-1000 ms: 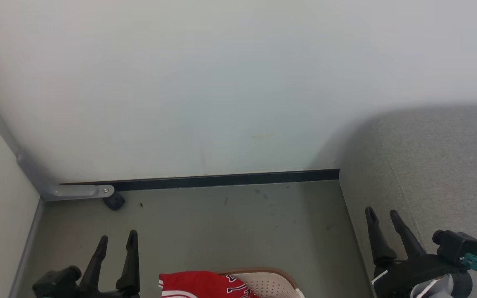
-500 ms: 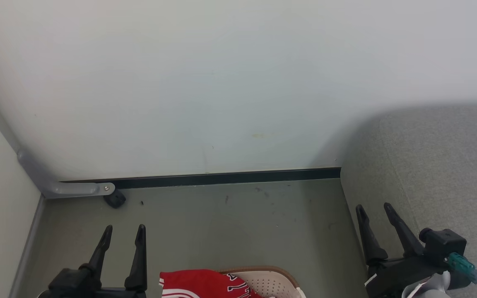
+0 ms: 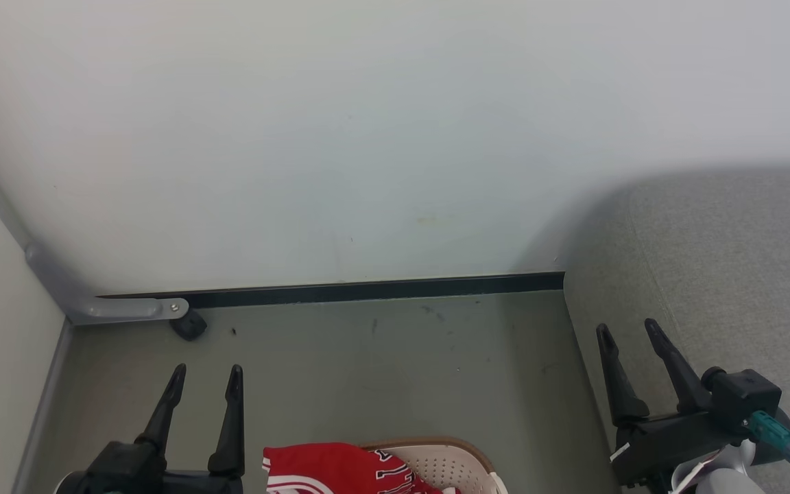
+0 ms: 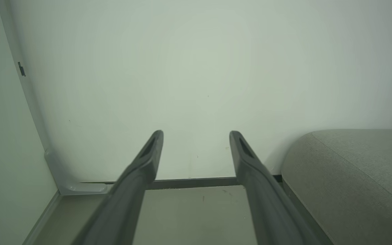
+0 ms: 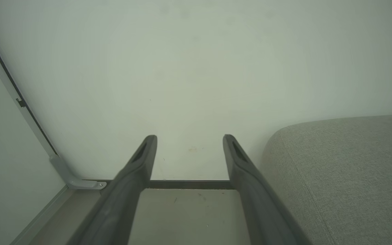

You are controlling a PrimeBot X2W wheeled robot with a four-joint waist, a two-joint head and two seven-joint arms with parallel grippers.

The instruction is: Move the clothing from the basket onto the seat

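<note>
Presently: the basket sits on the grey-green floor at the bottom edge of the head view. Its far end shows a brown rim and a cream perforated wall.

Clothing: in the basket, heaped over its left part. It is red with white stripes, with dark outlined figures partly showing toward the basket's middle.

Left gripper: left of the basket, just beside the clothing's left edge and not touching it. The tips point away from the basket toward the wall. The jaws stand well parted and hold nothing. In the left wrist view bare floor and wall fill the gap between the fingers.

Right gripper: well to the right of the basket and far from the clothing. It is in front of the side of the seat that faces the basket. The jaws are parted by about as much and are empty. In the right wrist view the fingers frame floor and wall.

Height of either gripper above the floor: cannot tell.

Seat: grey cushion to the right of the basket, with a strip of floor between them.

Beyond the basket, a dark skirting strip runs along the foot of the wall. Beyond it and to the left, a grey bracket sits in the corner.
</note>
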